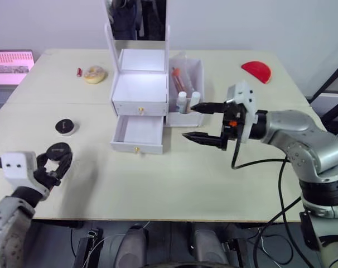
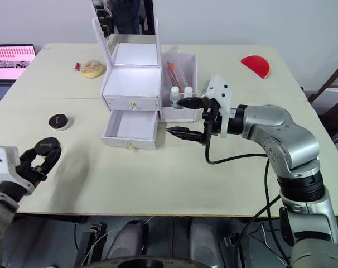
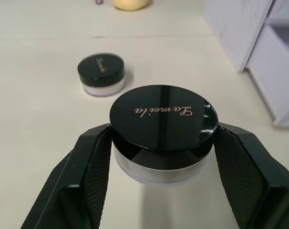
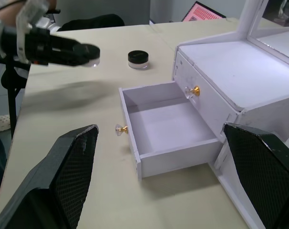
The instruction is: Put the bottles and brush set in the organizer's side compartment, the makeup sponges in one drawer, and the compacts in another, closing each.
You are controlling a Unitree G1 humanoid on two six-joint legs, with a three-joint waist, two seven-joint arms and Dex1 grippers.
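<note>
Compact [image 3: 163,125] clamped between left end effector [image 1: 56,159] fingers [image 3: 92,167], raised above desk [image 1: 174,184] near front left edge. Second compact [image 1: 64,126] resting on desk beyond. Right end effector [image 1: 196,121] spread wide, empty, beside organizer's [image 1: 140,92] pulled-out lower drawer [image 1: 138,134].
</note>
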